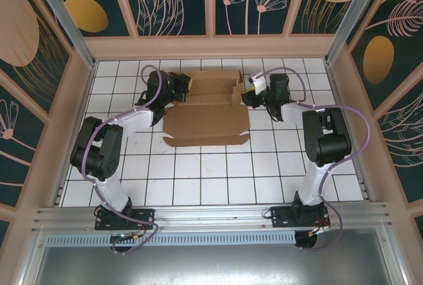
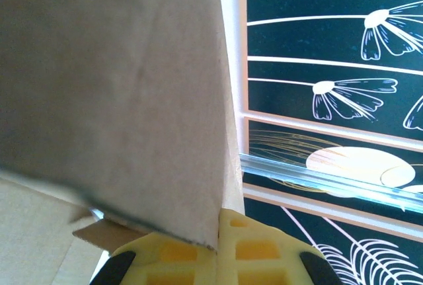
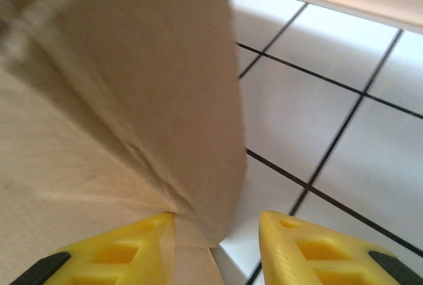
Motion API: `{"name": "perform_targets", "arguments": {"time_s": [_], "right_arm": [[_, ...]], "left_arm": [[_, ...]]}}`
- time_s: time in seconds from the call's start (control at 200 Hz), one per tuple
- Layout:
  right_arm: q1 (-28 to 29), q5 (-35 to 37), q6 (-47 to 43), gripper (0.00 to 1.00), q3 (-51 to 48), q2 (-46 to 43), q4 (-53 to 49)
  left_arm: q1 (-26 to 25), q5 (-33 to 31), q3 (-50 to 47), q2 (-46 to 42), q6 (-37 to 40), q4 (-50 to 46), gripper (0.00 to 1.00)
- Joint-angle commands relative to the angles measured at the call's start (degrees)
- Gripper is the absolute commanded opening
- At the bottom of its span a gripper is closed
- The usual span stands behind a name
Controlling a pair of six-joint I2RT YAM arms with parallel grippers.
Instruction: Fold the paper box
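two sets of jaws meet the paper box point(image 1: 206, 125) on the white tiled tabletop point(image 1: 218, 179). we see the brown box near the far wall point(image 1: 211, 45), its near part lying flat on the tiles. the left jaws are closed tight on a flap at the box's left end. the right jaws stand apart at the right end. a flap hangs between their yellow fingers point(image 3: 310, 252), touching the left one, and we see a gap beside the other.
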Motion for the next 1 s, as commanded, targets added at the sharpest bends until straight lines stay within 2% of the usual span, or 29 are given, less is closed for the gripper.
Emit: {"name": "perform_targets", "arguments": {"time_s": [0.0,0.205,0.44,0.556,0.681,0.796,0.991], "right_arm": [[2.1,1.9,-3.4,0.38,2.8,1.1,0.5],[4.8,8.9,-5.1,0.34,1.9,0.9,1.5],[5.6,18.3,-3.2,0.31,-1.6,-0.9,5.7],[5.7,18.1,-3.0,0.31,-3.3,-2.2,7.9],[6.0,18.3,-2.9,0.37,-1.9,-1.3,6.4],[6.4,19.5,-3.0,0.39,-0.8,-0.6,6.0],[6.5,20.7,-4.0,0.41,0.8,0.9,6.1]], "left_arm": [[0.3,2.3,0.5,0.7,-0.4,-0.1,0.0],[0.4,3.6,-1.2,-0.1,0.4,-0.5,0.0],[0.3,4.1,-4.3,-0.9,1.8,-1.5,0.0],[0.4,3.6,-4.9,-1.4,2.3,-1.8,0.0],[0.3,3.7,-5.9,-1.1,2.1,-1.9,0.0],[0.3,3.9,-5.5,-0.9,1.9,-2.7,0.0],[0.3,4.1,-1.4,-1.2,1.8,-4.9,0.0]]}}
